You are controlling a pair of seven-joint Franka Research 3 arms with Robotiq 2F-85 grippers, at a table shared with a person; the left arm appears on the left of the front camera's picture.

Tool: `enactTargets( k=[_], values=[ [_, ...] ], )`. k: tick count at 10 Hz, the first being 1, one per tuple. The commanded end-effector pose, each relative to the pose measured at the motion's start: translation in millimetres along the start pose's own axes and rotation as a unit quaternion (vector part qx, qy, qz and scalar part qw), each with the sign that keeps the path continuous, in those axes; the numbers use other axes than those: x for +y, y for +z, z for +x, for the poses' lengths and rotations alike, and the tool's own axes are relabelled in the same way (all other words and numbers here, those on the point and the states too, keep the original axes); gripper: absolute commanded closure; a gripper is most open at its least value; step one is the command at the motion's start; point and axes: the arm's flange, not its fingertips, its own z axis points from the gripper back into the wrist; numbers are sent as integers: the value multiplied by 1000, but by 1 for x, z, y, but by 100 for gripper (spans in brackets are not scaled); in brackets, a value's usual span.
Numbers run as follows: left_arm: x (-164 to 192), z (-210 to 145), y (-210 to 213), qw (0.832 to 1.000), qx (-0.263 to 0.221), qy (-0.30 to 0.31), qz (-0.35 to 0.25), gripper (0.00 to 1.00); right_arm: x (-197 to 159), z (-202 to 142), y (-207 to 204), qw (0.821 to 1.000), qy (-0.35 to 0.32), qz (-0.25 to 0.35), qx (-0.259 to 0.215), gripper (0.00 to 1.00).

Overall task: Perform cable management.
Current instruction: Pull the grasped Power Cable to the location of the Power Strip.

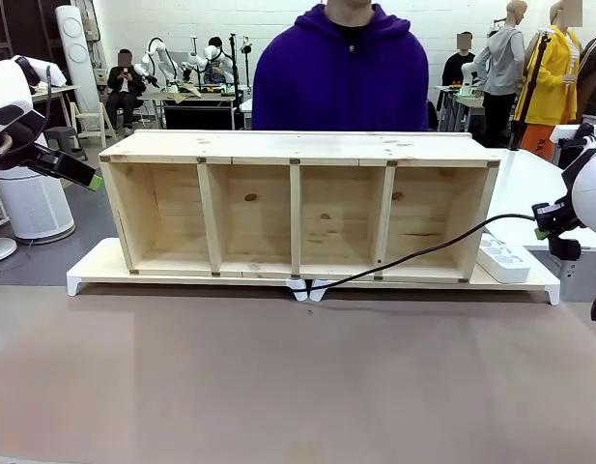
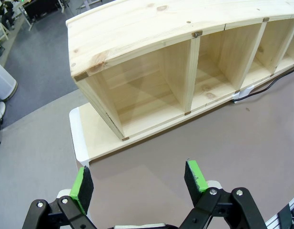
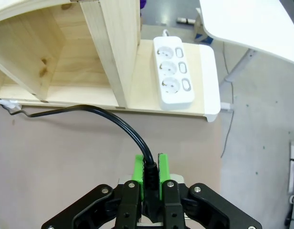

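Brown tabletop (image 1: 278, 387) in the foreground, workshop behind, a person in a purple top (image 1: 341, 72) standing at the far side; a four-compartment pine shelf (image 1: 298, 147) is set on a pale wooden base board (image 1: 90, 266), open side toward the robot; a white power strip (image 3: 173, 71) lies on the board's right end, just beside the shelf's right wall, sockets up and unoccupied. The cable (image 1: 413, 251) is seen running from the white feet (image 1: 307, 288) at the board's front edge, near the middle, up and rightward across the front of the rightmost compartment — clear of the tabletop over most of its run — to the right gripper (image 3: 150, 168); the green pads are closed tight on it, at what appears to be the thicker plug end, though the tip is hidden within the fingers. Judged: the hold is taken close to the end so that the plug can be steered; the strip sits within that arm's reach as the likely destination. The left gripper (image 2: 138, 180) hovers above the tabletop in front of the shelf's left end, jaws spread wide, nothing between them — held off, it is supposed, to leave the right arm's path free. Routing is judged not yet done; the cable hangs in a loose arc.
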Motion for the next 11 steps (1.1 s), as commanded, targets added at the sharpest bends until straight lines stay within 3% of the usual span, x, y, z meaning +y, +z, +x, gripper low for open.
enactTargets(
  k=[1, 3, 5, 7, 11],
  values=[
    [-1, 0, 0, 1000, 1, 8, 4, 0, -2, -1, 3, 1000, -1, -2, 1, 85],
    [-1, 0, 0, 1000, 1, 8, 4, 0, 0, 0, 1, 1000, 0, 0, 0, 85],
    [-1, 0, 0, 1000, 1, 8, 4, 0, -26, 16, -8, 999, 18, 37, -4, 85],
    [-1, 0, 0, 1000, 1, 8, 4, 0, -46, 31, 7, 999, 37, 16, -25, 85],
    [-1, 0, 0, 1000, 1, 8, 4, 0, -56, 67, 9, 992, 130, 9, -1, 85]
  ],
)
